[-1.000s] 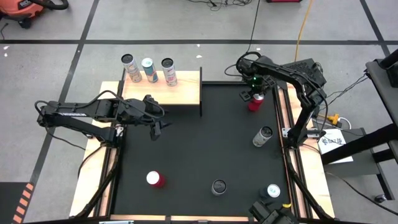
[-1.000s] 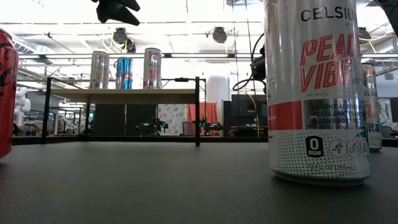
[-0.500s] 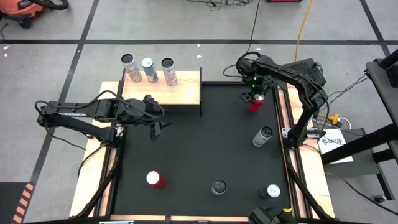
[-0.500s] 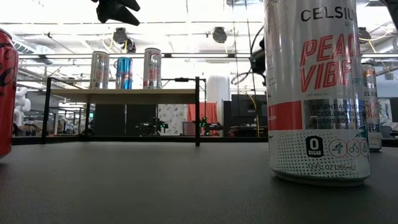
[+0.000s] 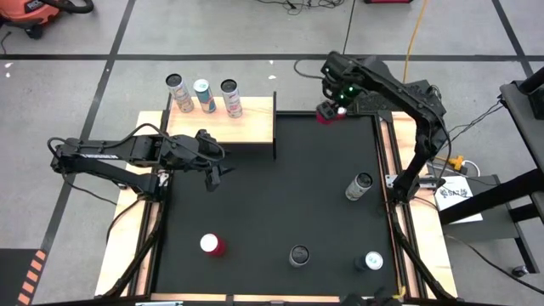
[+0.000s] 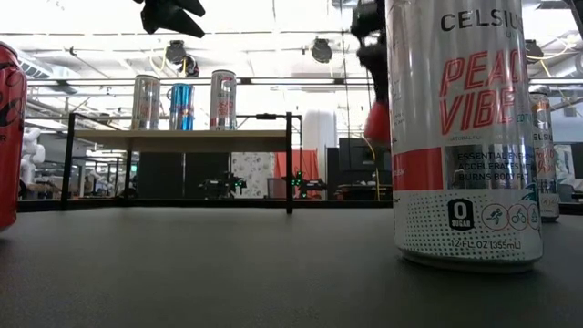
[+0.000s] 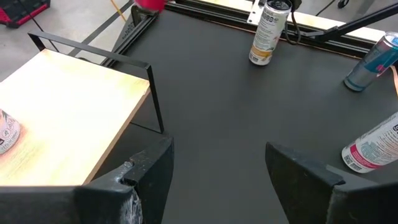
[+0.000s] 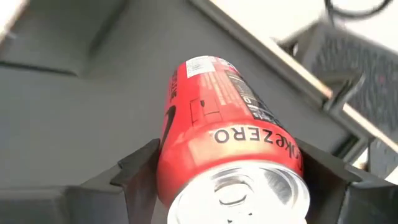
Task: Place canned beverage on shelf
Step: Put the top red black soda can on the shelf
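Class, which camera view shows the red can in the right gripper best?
The right wrist view: the red can fills it, label readable, clamped in the right gripper. High view shows a small red spot; low view a half-hidden sliver.

Bright overhead glare, soft shadows

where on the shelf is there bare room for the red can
The shelf is bare on its right half, between the third can and the black end post. Its left end is crowded: three cans stand abreast along the back edge. The right gripper holds the red can lifted beyond that post.
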You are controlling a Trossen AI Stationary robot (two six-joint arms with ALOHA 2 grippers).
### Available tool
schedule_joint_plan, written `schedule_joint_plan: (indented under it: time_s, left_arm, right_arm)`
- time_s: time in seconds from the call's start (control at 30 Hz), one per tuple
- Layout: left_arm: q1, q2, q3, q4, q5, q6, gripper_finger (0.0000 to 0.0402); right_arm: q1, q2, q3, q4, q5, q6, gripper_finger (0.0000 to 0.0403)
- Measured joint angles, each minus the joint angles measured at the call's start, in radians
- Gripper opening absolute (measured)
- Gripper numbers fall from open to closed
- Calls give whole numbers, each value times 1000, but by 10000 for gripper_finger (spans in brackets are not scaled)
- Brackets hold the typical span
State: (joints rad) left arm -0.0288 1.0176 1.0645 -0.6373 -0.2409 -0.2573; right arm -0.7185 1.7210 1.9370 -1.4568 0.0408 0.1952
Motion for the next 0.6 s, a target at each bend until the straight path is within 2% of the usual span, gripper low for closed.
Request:
schedule_joint_plan:
  time_s: [0.23,0.6]
  left_arm:
    - [0,0,0,0,-1,0,254]
    - [1,0,0,0,-8,0,254]
  right_arm:
    - [17,0,118,17,-74,25,267]
    - [59,0,119,55,-156,54,267]
